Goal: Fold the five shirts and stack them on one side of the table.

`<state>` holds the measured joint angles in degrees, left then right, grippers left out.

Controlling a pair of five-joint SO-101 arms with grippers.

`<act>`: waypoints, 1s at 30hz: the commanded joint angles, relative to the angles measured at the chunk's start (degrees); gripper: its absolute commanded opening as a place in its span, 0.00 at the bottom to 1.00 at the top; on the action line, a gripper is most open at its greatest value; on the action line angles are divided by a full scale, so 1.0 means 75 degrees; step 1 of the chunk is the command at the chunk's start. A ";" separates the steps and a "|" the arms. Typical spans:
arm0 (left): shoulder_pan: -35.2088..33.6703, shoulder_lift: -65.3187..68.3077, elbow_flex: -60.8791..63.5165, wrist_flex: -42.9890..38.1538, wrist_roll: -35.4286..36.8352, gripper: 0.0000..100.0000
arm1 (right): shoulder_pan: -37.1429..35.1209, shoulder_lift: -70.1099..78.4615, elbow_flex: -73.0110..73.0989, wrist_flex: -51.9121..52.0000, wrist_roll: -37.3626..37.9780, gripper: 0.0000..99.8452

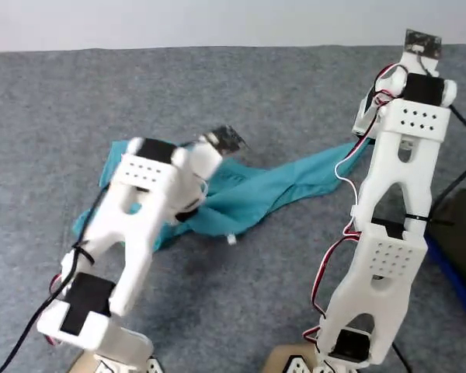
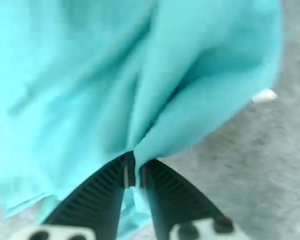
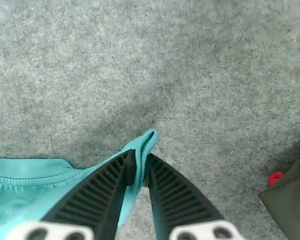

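Left gripper [image 2: 133, 172]: jaws pinched tight on a fold of the teal shirt [image 2: 140, 75], mid-table. Right gripper [image 3: 141, 167]: jaws narrowed onto a corner of the same shirt, far right side. Shirt: bunched, strung between both arms over the grey table [image 1: 256, 101]. Dark cloth [image 3: 290, 195]: near the right gripper, apart.

One teal shirt [image 1: 256, 194] is on one grey-covered desk [image 1: 62, 101]. Two white arms stand at it, the left arm [image 1: 132, 233] and the right arm [image 1: 396, 217]. That makes two grippers, the left gripper [image 2: 132, 162] and the right gripper [image 3: 140, 160], each with two black ribbed jaws. The shirt carries one small white tag [image 2: 264, 96]. One dark item [image 3: 290, 200] sits at the desk's edge.
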<state>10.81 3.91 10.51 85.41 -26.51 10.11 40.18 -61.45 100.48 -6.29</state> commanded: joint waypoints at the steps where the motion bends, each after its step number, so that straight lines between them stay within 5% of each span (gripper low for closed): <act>1: -0.0621 0.0270 -0.0522 -0.0188 -0.0047 0.01 | -0.0287 -0.0604 -0.0363 0.0311 0.0070 0.01; 7: -0.1524 0.1606 -0.0697 -0.0586 -0.0035 0.01 | -0.0791 -0.0592 -0.0363 0.0311 0.0082 0.01; 15: -0.2286 0.2157 -0.2069 -0.0012 0.0211 0.17 | -0.0838 -0.0557 -0.0363 0.0311 0.0082 0.01; 24: -0.1981 0.2157 -0.4284 0.1946 0.0199 0.18 | -0.0815 -0.0615 -0.0352 0.0322 0.0082 0.01; 30: -0.1453 0.1512 -0.3757 0.2028 0.0211 0.18 | -0.0815 -0.0604 -0.0352 0.0322 0.0082 0.01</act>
<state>-2.73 20.35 -19.03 98.77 -25.36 4.13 40.18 -61.45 100.48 -6.29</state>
